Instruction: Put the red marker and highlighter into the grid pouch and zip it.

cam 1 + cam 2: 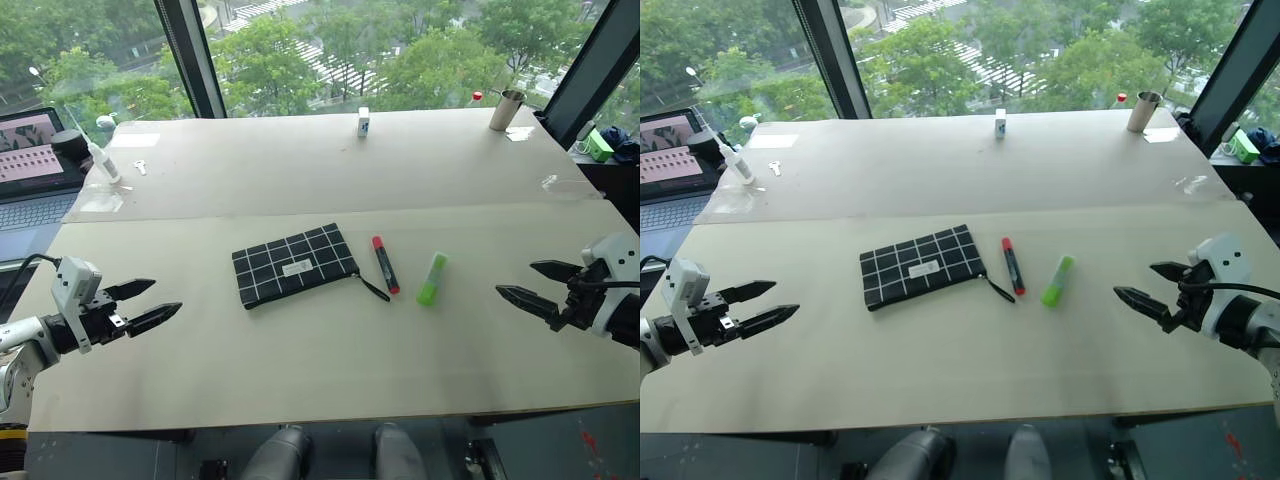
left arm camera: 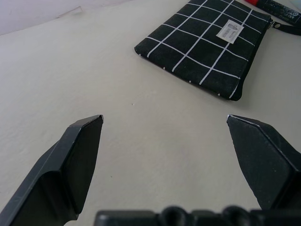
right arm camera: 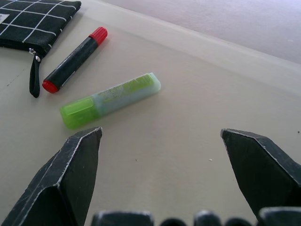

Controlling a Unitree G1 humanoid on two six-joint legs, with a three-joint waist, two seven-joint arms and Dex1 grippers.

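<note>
Grid pouch (image 1: 295, 265) flat on table (image 1: 300, 370), red marker (image 1: 385, 264), highlighter (image 1: 432, 278) outside

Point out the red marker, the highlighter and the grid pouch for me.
red marker (image 1: 385, 264), left eye view, middle of the dark barrel.
highlighter (image 1: 432, 279), left eye view, middle of the green body.
grid pouch (image 1: 294, 264), left eye view, centre panel near the white label.

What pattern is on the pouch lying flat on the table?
Black with white grid lines on the pouch, plus a small white label; clearest in the left wrist view.
</note>
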